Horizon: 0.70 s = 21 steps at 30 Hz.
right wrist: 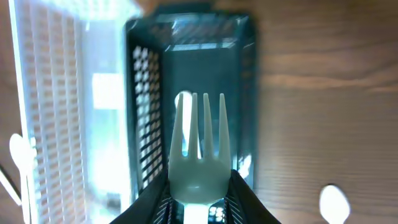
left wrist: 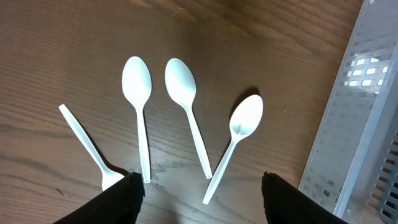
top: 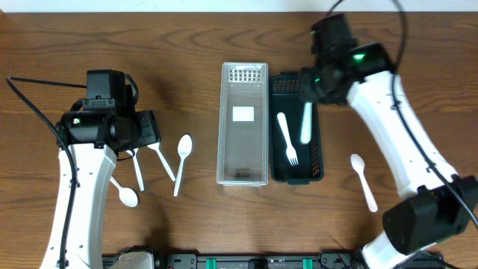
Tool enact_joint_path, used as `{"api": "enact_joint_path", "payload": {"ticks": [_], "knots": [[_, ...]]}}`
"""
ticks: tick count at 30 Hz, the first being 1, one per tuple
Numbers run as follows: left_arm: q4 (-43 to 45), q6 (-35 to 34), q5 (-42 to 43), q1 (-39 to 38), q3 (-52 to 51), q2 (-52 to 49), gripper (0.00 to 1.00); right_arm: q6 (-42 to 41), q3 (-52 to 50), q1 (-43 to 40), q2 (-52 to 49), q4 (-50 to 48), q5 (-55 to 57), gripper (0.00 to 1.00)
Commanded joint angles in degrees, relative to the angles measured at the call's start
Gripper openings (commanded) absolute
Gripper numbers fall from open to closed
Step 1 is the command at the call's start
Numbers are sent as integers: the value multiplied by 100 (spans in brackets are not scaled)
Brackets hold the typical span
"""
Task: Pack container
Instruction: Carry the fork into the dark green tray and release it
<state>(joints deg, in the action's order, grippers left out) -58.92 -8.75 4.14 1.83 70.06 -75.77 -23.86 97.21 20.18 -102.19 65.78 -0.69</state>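
A wooden table is seen from above, with a robot arm at each side. The right gripper is closed narrowly on the handle of a white plastic fork, pinched between both fingers. The fork's tines point away from the wrist camera. The held fork hangs over the far end of a dark slotted basket, which sits right of the table's centre. A second fork lies flat inside that basket, tines toward the near end. A clear bin stands just beside the basket's left wall, parallel to it, with nothing loose visible inside. The left gripper is well apart from both, over the left side of the table, with its fingers spread fairly wide and holding nothing. Below it, three white spoons lie fanned on the wood, bowls away from the wrist camera, and their handle ends reach toward the gap between the fingers. A fourth utensil lies beside them, its wider end partly hidden by the left finger. One more spoon, the lone spoon, lies on the wood to the right of the basket.
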Motion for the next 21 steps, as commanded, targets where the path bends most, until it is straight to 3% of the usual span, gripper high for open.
{"api": "enact_joint_path", "payload": {"ticks": [1,11,13,14,21], "knots": [[-20,37,-7,-2,105,-11,64,33,-289,317,-310,-7,0,16],[-37,37,-7,-2,105,-11,64,76,-1421,514,-431,-678,-2,17],[-44,37,-7,-2,105,-11,64,197,-1567,514,-431,-793,-2,26],[-44,37,-7,-2,105,-11,64,260,-1604,514,-431,-828,-2,44],[-46,37,-7,-2,105,-11,64,595,-1552,505,-424,-1034,0,50]]}}
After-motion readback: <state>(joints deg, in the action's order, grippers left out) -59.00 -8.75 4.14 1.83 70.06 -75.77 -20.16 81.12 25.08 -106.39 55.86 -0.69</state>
